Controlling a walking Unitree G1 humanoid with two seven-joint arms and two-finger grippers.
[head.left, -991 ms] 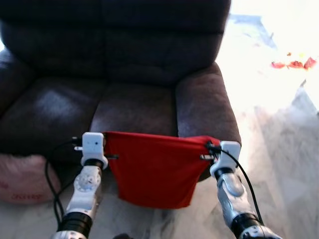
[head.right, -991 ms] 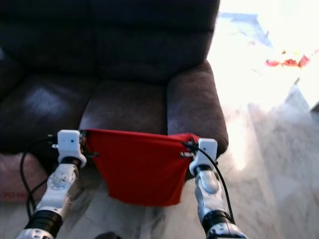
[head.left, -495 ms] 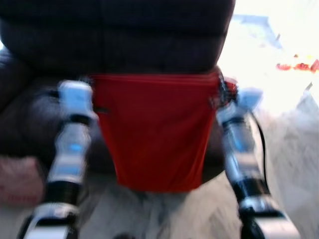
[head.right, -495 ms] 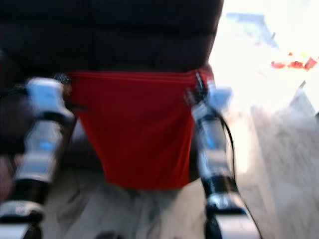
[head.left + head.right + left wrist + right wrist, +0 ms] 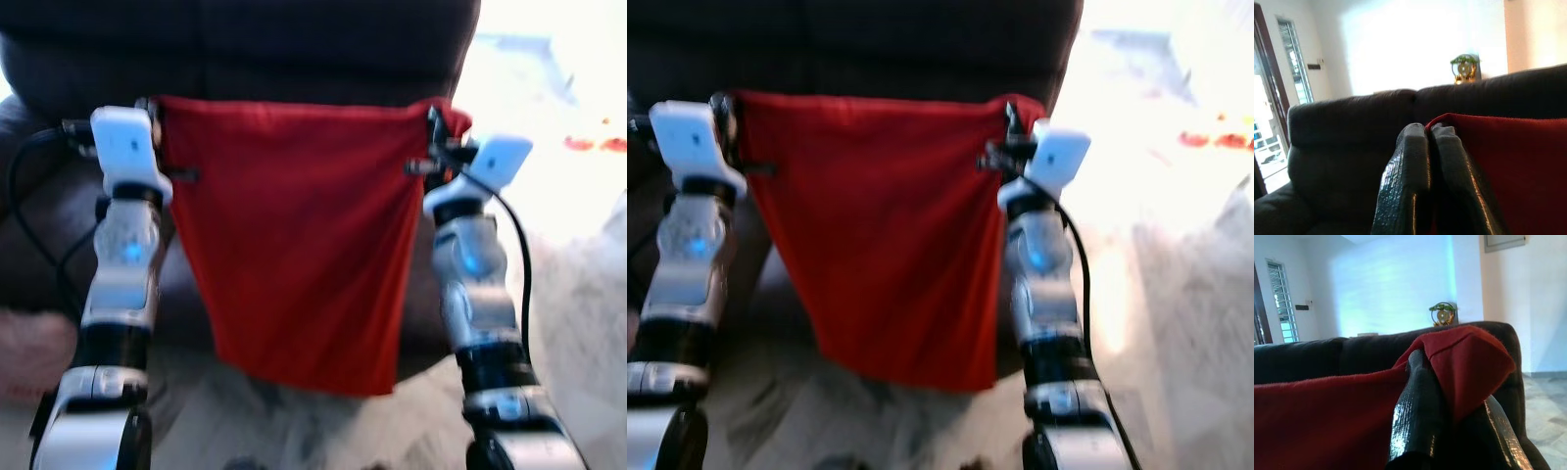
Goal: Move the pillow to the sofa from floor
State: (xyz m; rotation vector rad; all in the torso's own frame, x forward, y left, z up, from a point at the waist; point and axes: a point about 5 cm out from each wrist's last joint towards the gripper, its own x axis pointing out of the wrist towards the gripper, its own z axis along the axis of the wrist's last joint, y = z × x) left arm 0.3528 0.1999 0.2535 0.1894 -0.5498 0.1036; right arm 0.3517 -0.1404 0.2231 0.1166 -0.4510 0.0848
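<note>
A red pillow [image 5: 294, 235] hangs flat between my two arms, held up in front of the dark brown sofa [image 5: 294, 49]. My left gripper [image 5: 157, 110] is shut on its top left corner and my right gripper [image 5: 436, 122] is shut on its top right corner. The left wrist view has the black fingers [image 5: 1415, 181] pressed together on the red cloth [image 5: 1518, 166]. Seen from the right wrist, red fabric [image 5: 1464, 357] folds over a finger [image 5: 1420, 411]. The pillow's lower edge hangs above the pale floor [image 5: 578, 323].
A pinkish cushion or bag [image 5: 29, 348] lies on the floor at the left, by the sofa's base. Bright marble floor spreads to the right, with small red items [image 5: 593, 144] far off. A small ornament [image 5: 1442, 313] stands behind the sofa back.
Both arms have raised the pillow from seat height to the level of the sofa's backrest. The picture is blurred from the motion.
</note>
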